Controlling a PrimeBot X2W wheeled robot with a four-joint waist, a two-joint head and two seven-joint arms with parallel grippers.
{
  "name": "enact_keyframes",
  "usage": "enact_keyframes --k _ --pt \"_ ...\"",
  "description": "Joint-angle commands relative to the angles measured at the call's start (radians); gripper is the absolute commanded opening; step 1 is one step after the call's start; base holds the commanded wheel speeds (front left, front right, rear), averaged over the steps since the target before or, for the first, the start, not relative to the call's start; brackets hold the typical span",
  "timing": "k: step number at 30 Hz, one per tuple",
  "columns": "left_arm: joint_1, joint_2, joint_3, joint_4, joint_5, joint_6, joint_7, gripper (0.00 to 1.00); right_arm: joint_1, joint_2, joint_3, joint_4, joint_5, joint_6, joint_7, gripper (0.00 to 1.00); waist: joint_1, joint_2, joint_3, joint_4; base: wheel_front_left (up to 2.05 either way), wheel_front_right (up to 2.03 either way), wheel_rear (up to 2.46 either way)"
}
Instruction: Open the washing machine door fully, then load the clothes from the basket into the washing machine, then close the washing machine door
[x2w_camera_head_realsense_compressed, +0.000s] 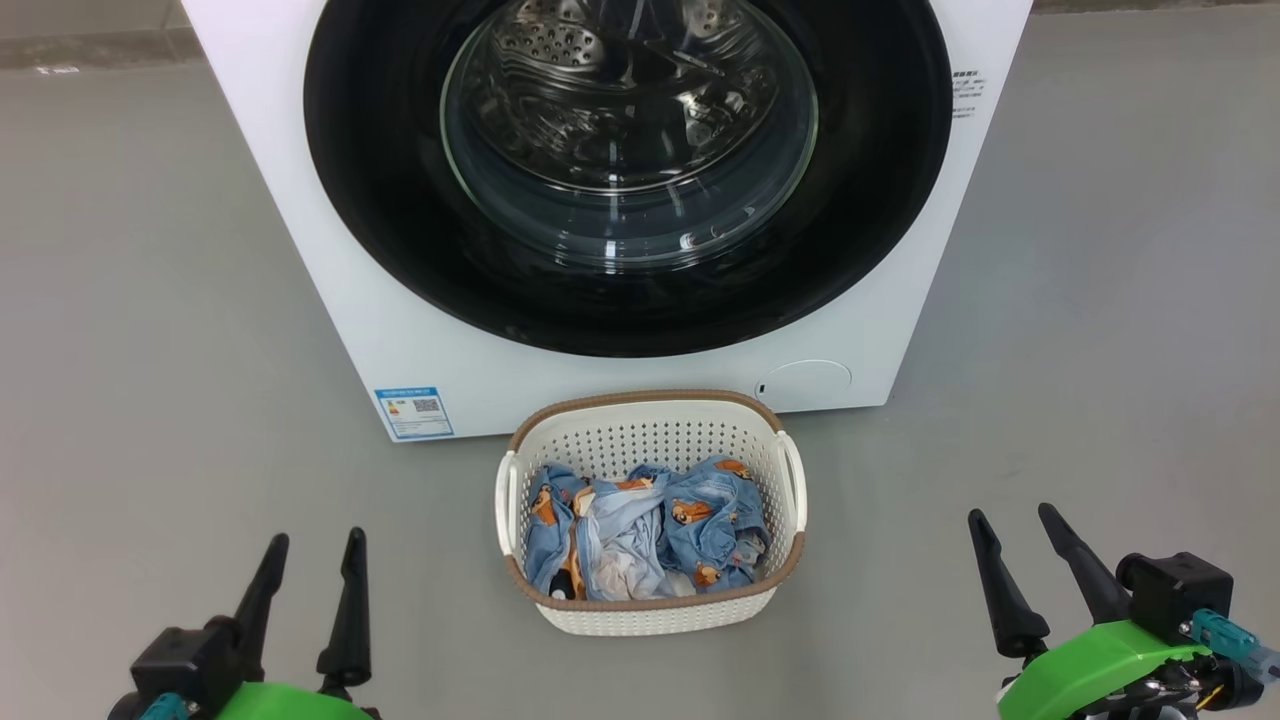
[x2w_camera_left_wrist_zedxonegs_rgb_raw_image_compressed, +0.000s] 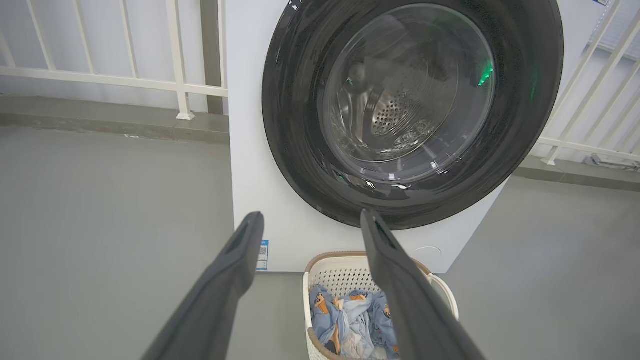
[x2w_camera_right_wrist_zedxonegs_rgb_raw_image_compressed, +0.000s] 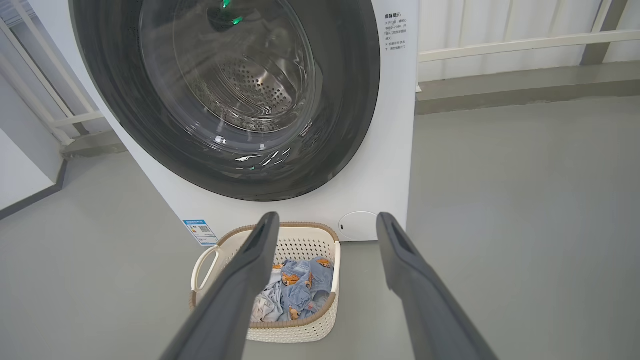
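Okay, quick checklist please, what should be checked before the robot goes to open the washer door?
1. Washing machine door closed, so opening it comes first: ok.
2. Left gripper open and empty: ok.
3. Right gripper open and empty: ok.
4. Clothes all inside the basket, none hanging over the rim: ok.
5. Basket stands out of the door's swing: cannot tell; it stands on the floor close in front of the door.
6. Door handle or hinge side found: cannot tell.
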Motion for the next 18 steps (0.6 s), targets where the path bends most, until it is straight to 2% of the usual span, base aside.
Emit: enact_keyframes --k 1,18 --pt "-0.047 0.024 0.024 -0.031 0.032 0.010 -0.018 1.00 -0.040 -0.007 0.026 -0.037 -0.036 -0.001 -0.013 1.00 -0.0001 0.0000 0.000 0.001 0.00 0.00 0.00" --pt "-0.063 0.029 0.012 -0.023 0.202 0.013 -0.068 1.00 -0.039 0.004 0.025 -0.075 -0.224 -0.001 -0.041 1.00 -0.0001 0.0000 0.008 0.009 0.00 0.00 0.00"
